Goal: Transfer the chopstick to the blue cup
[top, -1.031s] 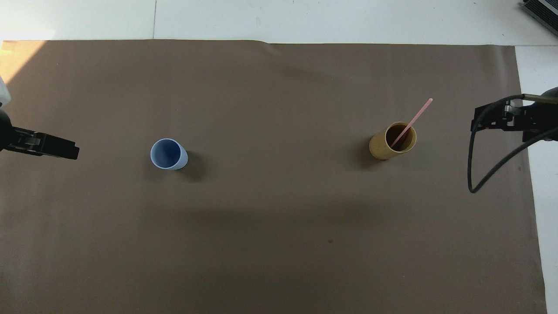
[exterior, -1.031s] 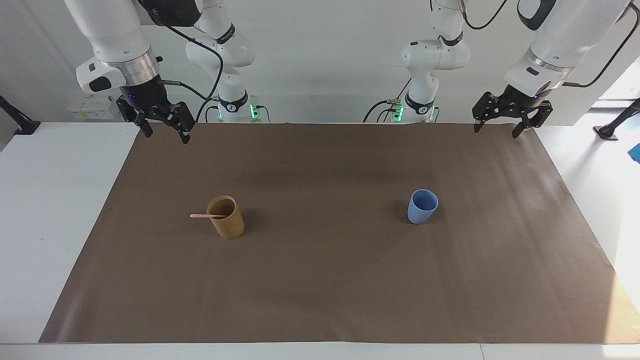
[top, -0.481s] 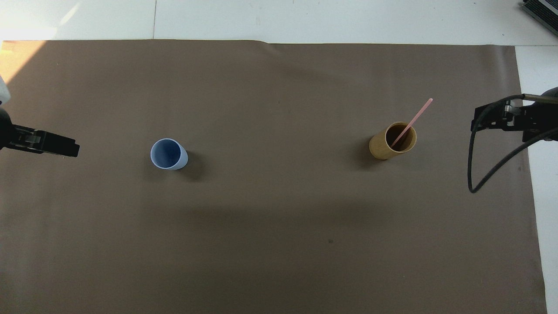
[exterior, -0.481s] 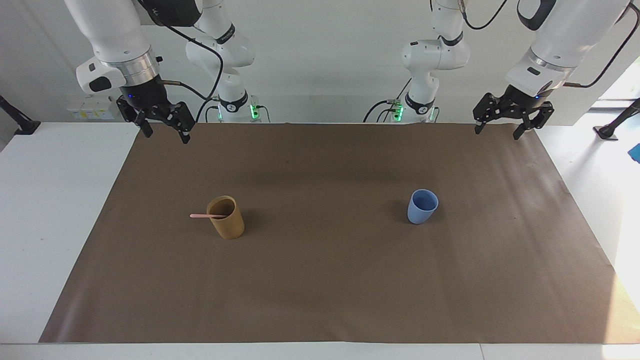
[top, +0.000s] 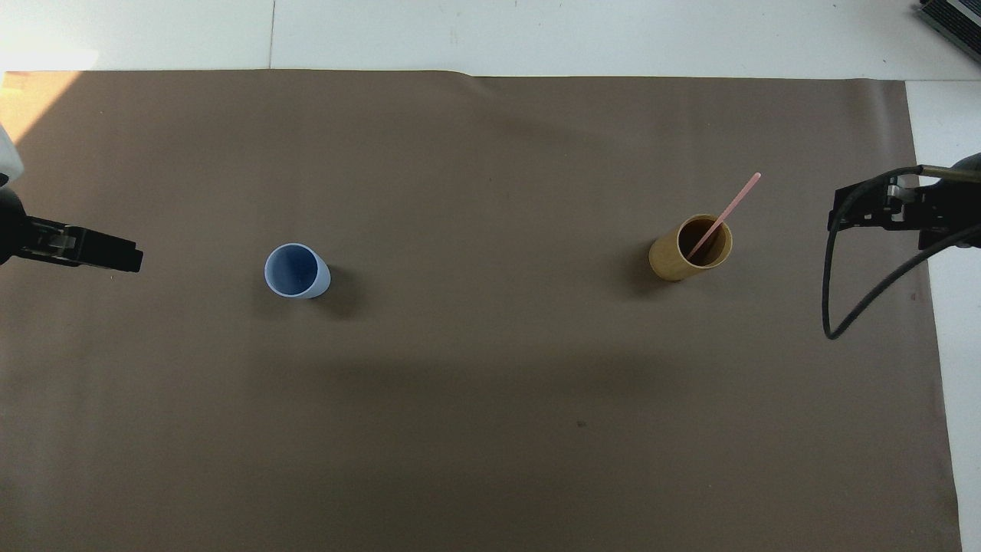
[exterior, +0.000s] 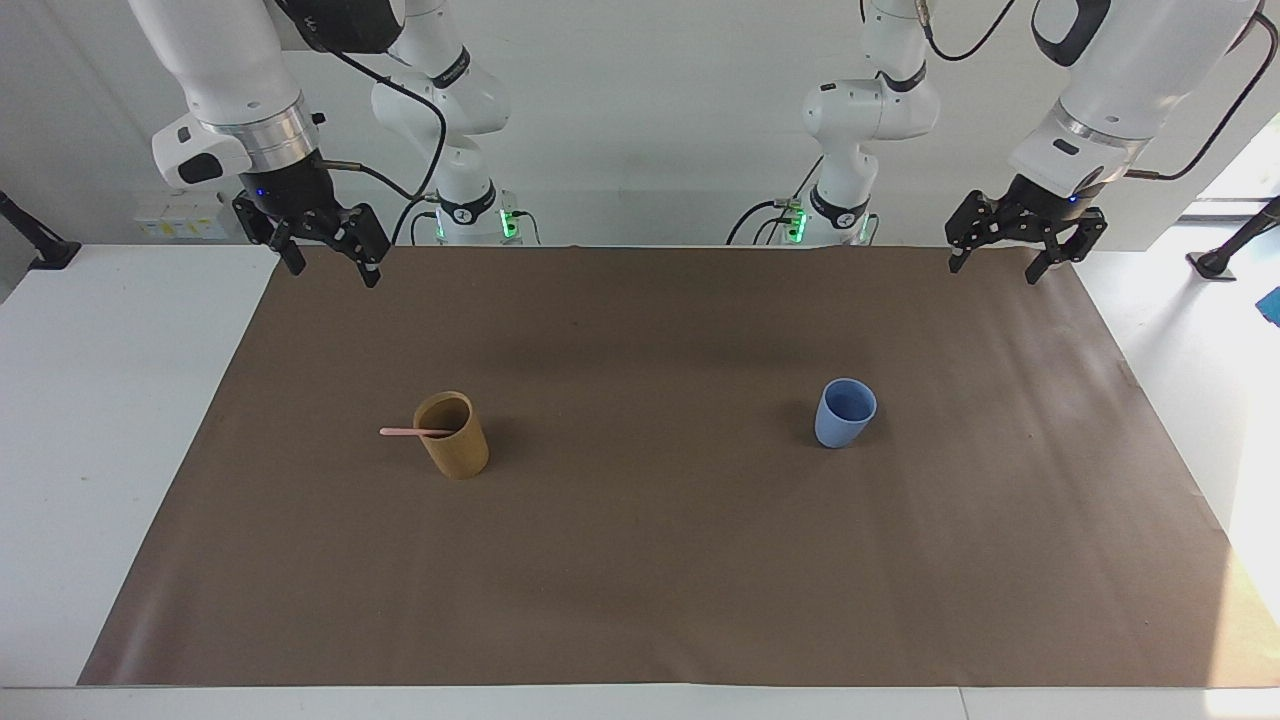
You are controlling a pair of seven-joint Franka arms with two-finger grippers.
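Both arms are just hanging out high over the two ends of the brown paper mat (exterior: pixel 640 560) that's covering the white tabletop (exterior: pixel 110 400). The right claw (exterior: pixel 328 268) is hovering over the middle of the mat's side at the right arm's end, fingers standing apart and holding nothing. The left claw (exterior: pixel 995 268) is doing the same over the middle of the side at the left arm's end, also spread wide and empty.

The pink chopstick (top: pixel 724 212) is sitting in the tan-brown cylindrical cup (exterior: pixel 455 440), leaning on the rim with its top end sticking out and tilting toward the right arm's end of the tabletop. That cup is standing upright mid-mat on the right arm's side. The blue cup (exterior: pixel 844 413) is standing upright too, well apart from it toward the left arm's end, with nothing showing inside.
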